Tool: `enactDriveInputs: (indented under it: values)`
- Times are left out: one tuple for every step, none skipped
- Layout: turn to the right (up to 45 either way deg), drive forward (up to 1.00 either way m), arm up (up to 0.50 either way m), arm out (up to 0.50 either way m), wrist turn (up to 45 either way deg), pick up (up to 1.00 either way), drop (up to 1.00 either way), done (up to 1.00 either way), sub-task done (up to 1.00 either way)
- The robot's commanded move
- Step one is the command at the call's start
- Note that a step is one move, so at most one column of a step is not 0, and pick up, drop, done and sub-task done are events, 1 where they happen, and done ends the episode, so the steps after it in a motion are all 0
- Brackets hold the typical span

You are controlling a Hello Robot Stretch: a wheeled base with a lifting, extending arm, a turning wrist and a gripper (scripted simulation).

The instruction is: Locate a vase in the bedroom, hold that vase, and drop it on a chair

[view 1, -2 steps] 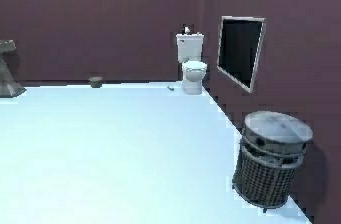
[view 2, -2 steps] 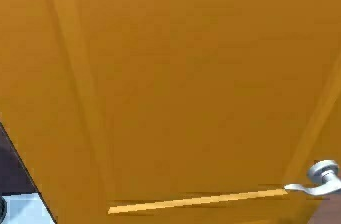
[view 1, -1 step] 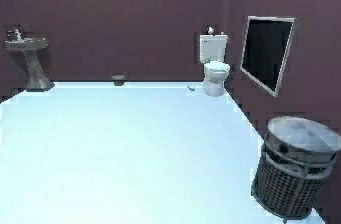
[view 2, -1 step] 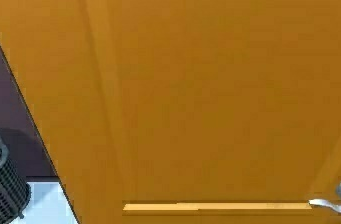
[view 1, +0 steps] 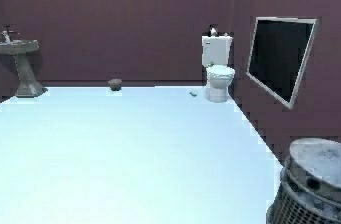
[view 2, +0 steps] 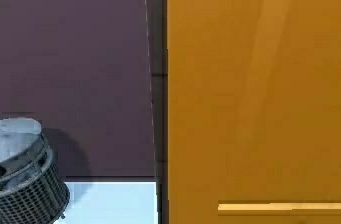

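Observation:
I am in a bathroom with dark purple walls and a pale floor [view 1: 118, 150]. A white toilet [view 1: 218, 70] stands against the far wall on the forward view's right. A grey pedestal sink [view 1: 20, 62] stands at the far left. A small dark brown object [view 1: 116, 85] lies on the floor by the far wall; its shape is too small to name.
A grey wire-sided bin [view 1: 318, 185] stands at the forward view's lower right and again at the arm side view's lower left [view 2: 16, 170]. A dark framed panel [view 1: 281, 58] hangs on the right wall. An orange door [view 2: 263, 110] stands close by in the arm side view.

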Motion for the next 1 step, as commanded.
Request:
enactDriveInputs:
  values:
    - [-45.0,0.0,0.0,0.0,0.0,0.0,0.0,0.0,0.0]
